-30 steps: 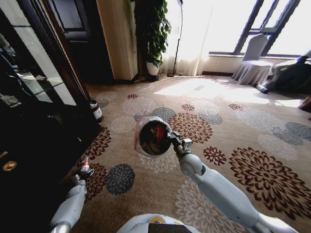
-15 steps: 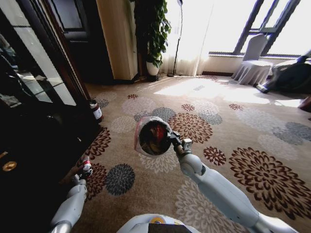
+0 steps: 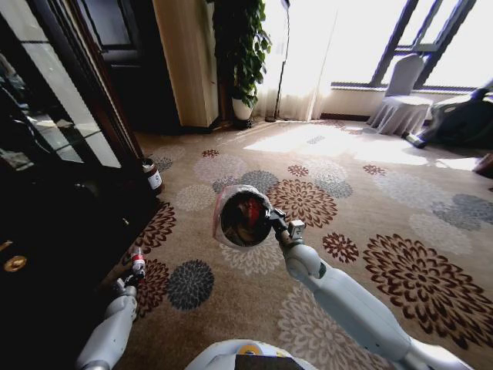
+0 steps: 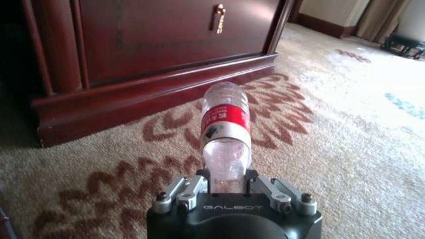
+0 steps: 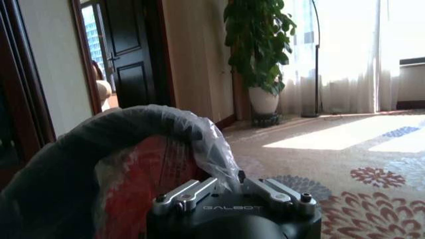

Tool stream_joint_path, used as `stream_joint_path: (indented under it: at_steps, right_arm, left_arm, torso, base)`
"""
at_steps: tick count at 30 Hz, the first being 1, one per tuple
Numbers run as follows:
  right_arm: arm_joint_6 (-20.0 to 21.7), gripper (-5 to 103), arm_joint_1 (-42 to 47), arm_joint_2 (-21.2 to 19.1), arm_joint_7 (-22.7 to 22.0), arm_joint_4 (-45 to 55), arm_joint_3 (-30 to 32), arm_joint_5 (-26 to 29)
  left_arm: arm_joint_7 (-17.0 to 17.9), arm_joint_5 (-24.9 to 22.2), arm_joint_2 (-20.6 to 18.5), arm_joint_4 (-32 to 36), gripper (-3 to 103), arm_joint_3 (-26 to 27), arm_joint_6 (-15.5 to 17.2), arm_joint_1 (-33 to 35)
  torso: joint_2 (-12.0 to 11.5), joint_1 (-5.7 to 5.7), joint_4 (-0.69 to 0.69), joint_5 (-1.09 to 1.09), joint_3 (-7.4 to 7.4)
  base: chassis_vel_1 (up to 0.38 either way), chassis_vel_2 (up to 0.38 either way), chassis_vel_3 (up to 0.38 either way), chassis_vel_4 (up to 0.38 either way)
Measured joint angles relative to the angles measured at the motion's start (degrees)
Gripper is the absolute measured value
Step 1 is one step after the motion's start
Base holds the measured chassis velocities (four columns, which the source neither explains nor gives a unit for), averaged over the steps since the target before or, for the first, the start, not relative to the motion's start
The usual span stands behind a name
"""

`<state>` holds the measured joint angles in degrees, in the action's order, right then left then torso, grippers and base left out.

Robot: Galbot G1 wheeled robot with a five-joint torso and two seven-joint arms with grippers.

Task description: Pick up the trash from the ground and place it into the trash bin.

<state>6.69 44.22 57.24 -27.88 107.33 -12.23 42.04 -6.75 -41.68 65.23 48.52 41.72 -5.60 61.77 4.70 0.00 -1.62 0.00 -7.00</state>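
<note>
- Left gripper: closed on the neck end of a clear bottle with a red label. The fingers pinch it from both sides. In the head view, this gripper is low at the robot's left, close to the carpet, with the bottle sticking up from it.
- Bottle: clear of the carpet in the left wrist view, its base pointing away from the gripper toward the dark wooden cabinet. It does not touch the cabinet's plinth.
- Right gripper: clamped on the rim of the bin, pinching the grey-white liner against it. In the head view, this gripper holds the bin off the floor ahead of the robot, tipped so its mouth faces the camera.
- Bin contents: red material shows inside; what it is cannot be told.
- The bottle and the bin are well apart, the bottle to the robot's left of the bin.
- A second, dark container with a white label stands on the carpet by the cabinet, beyond the left gripper.
- A potted plant stands at the far wall.
</note>
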Motion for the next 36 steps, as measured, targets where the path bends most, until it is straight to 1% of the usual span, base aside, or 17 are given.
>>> stream_joint_path:
  at_steps: [6, 8, 9, 11, 12, 15, 17, 20, 21, 23, 24, 27, 28, 29, 31, 33, 36]
  right_arm:
    - [0.0, 0, 0.0, 0.0, 0.0, 0.0, 0.0, 0.0]
    - [0.0, 0, 0.0, 0.0, 0.0, 0.0, 0.0, 0.0]
    - [0.0, 0, 0.0, 0.0, 0.0, 0.0, 0.0, 0.0]
    - [0.0, 0, 0.0, 0.0, 0.01, 0.01, 0.0, 0.0]
    - [0.0, 0, 0.0, 0.0, 0.01, 0.01, 0.0, 0.0]
    - [0.0, 0, 0.0, 0.0, 0.0, 0.0, 0.0, 0.0]
    - [0.0, 0, 0.0, -0.01, 0.0, 0.01, 0.0, 0.0]
    - [0.0, 0, 0.0, 0.0, 0.0, 0.0, 0.0, 0.0]
    - [0.0, 0, 0.0, 0.0, 0.0, 0.0, 0.0, 0.0]
    - [0.0, 0, 0.0, 0.0, 0.0, 0.01, 0.0, 0.0]
    - [0.0, 0, 0.0, 0.0, 0.0, 0.01, 0.0, 0.0]
    - [0.0, 0, 0.0, 0.0, 0.0, 0.01, 0.0, 0.0]
    - [0.0, 0, 0.0, 0.0, 0.01, 0.0, 0.0, 0.0]
    - [0.0, 0, 0.0, 0.0, 0.01, 0.0, 0.0, 0.0]
    - [0.0, 0, 0.0, 0.01, 0.01, 0.01, 0.0, 0.0]
    - [0.0, 0, 0.0, 0.0, 0.01, 0.0, 0.0, 0.0]
    - [0.0, 0, 0.0, 0.0, 0.0, 0.01, 0.0, 0.0]
  left_arm:
    - [-0.91, -4.88, 0.05, 14.01, 28, 1.49, -1.06, 7.9]
    - [-4.24, -13.67, 0.01, 30.77, 28, 3.39, -1.52, 15.69]
    - [-4.24, -13.67, 0.01, 30.77, 28, 3.39, -1.52, 15.69]
    - [-5.27, -23.28, 0.19, 45.1, 28, 4.76, 0.55, 21.23]
    - [-5.27, -23.28, 0.19, 45.1, 28, 4.76, 0.55, 21.23]
    - [-4.55, -34.63, 0.23, 61.68, 28, 7.33, 5.04, 27.25]
    - [-3.72, -37.72, 0.18, 65.28, 28, 8.23, 6.55, 28.31]
    - [1.44, -51.31, -0.22, 74.31, 28, 11.42, 11.78, 29.87]
    - [1.44, -51.31, -0.22, 74.31, 28, 11.42, 11.78, 29.87]
    - [7.8, -61.7, -0.15, 81.01, 28, 13.1, 15.77, 30.3]
    - [7.8, -61.7, -0.15, 81.01, 28, 13.1, 15.77, 30.3]
    - [23.97, -77.99, 1.34, 90.93, 28, 14.65, 20.56, 29.23]
    - [27.6, -81.25, 1.76, 92.53, 28, 14.94, 21.09, 28.52]
    - [27.6, -81.25, 1.76, 92.53, 28, 14.94, 21.09, 28.52]
    - [37.35, -88.81, 3.18, 95.64, 28, 15.5, 20.82, 26.33]
    - [38.6, -89.74, 3.49, 95.86, 28, 15.5, 20.6, 26.16]
    - [45.98, -94.49, 6.25, 96.05, 28, 14.01, 19.04, 26.72]
  torso:
    - [0.0, 0.0, -0.01, -0.02, 0.0]
    - [0.0, 0.0, -0.02, 0.0, 0.0]
    - [0.0, 0.0, -0.02, 0.0, 0.0]
    - [0.0, 0.0, 0.0, 0.04, 0.01]
    - [0.0, 0.0, 0.0, 0.04, 0.01]
    - [0.0, 0.0, 0.01, 0.04, 0.01]
    - [0.0, 0.0, -0.01, 0.02, 0.01]
    - [0.0, 0.0, 0.0, -0.02, 0.0]
    - [0.0, 0.0, 0.0, -0.02, 0.0]
    - [0.0, 0.0, 0.0, 0.01, 0.0]
    - [0.0, 0.0, 0.0, 0.01, 0.0]
    - [0.0, 0.0, 0.0, 0.01, 0.0]
    - [0.0, 0.0, 0.0, 0.0, 0.0]
    - [0.0, 0.0, 0.0, 0.0, 0.0]
    - [0.0, 0.0, 0.02, 0.02, 0.0]
    - [0.0, 0.0, 0.01, 0.01, 0.0]
    - [0.0, 0.0, -0.02, -0.01, 0.0]
  base:
    - [0.0, 0.0, 0.0, 0.0]
    - [0.0, 0.0, 0.0, 0.0]
    - [0.0, 0.0, 0.0, 0.0]
    - [0.0, 0.0, 0.0, 0.0]
    - [0.0, 0.0, 0.0, 0.0]
    - [0.0, 0.0, 0.0, 0.0]
    - [0.0, 0.0, 0.0, 0.0]
    - [0.0, 0.0, 0.0, 0.0]
    - [0.0, 0.0, 0.0, 0.0]
    - [0.0, 0.0, 0.0, 0.0]
    - [0.0, 0.0, 0.0, 0.0]
    - [0.0, 0.0, 0.0, 0.0]
    - [0.0, 0.0, 0.0, 0.0]
    - [0.0, 0.0, 0.0, 0.0]
    - [0.0, 0.0, 0.0, 0.0]
    - [0.0, 0.0, 0.0, 0.0]
    - [0.0, 0.0, 0.0, 0.0]
